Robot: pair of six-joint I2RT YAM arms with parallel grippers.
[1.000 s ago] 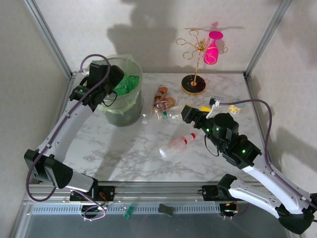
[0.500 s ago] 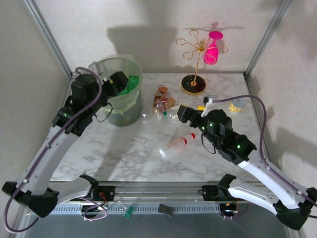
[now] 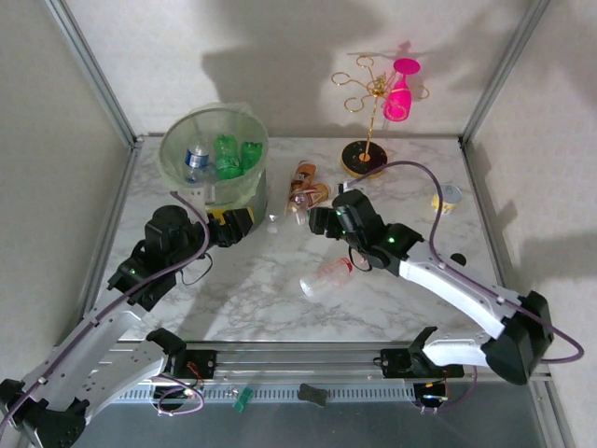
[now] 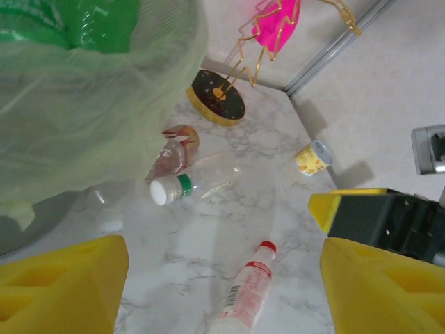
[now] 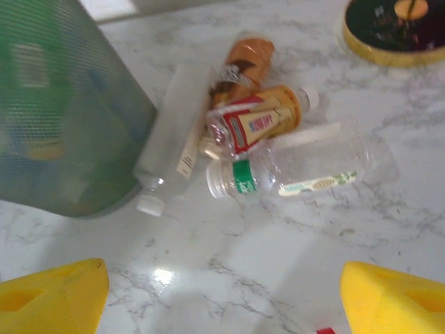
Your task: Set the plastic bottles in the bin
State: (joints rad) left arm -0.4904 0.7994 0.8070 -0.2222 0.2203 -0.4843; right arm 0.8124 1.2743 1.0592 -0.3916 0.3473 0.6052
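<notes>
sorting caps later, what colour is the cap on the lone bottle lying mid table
Red cap, clearest in the left wrist view.

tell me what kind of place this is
Likely a robot lab test cell: an aluminium frame and blank white walls enclose a marble-look table, two arms are bolted to its near rail, and loose bottles lie beside a bin.

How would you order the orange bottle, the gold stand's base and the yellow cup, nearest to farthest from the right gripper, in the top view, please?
From the right gripper:
1. The orange bottle, just behind it, slightly left.
2. The stand base, farther back, to the right.
3. The yellow cup, far to the right.
</notes>
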